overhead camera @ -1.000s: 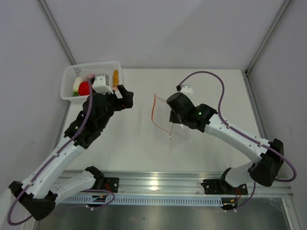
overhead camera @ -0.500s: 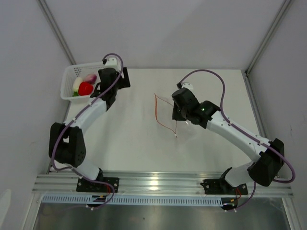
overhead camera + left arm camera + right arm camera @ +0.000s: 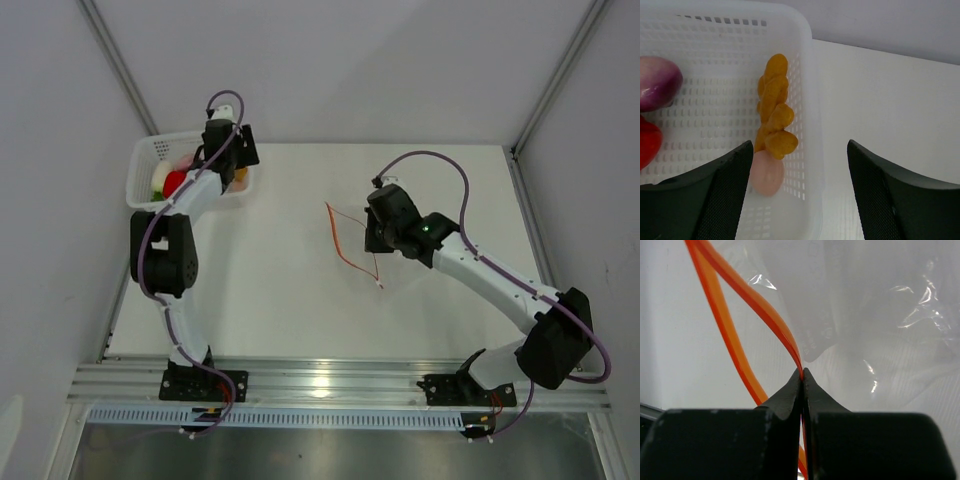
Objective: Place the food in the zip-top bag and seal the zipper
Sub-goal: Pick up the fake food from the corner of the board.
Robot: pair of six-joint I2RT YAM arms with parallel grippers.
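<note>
The food lies in a white slotted basket at the table's far left: a red piece, a white piece and an orange-yellow long piece, with a purple piece and a pale pink piece also showing. My left gripper hangs open over the basket's right wall, holding nothing. At mid-table the zip-top bag is lifted, its mouth gaping. My right gripper is shut on one lip of the zipper. The top view shows that orange strip curving left of the right gripper.
The basket sits close to the left wall and the back wall. Purple cables loop above both wrists. The aluminium rail with both arm bases runs along the near edge.
My left arm has swung down and back to above the basket. The right gripper shifted slightly with the bag's strip.
</note>
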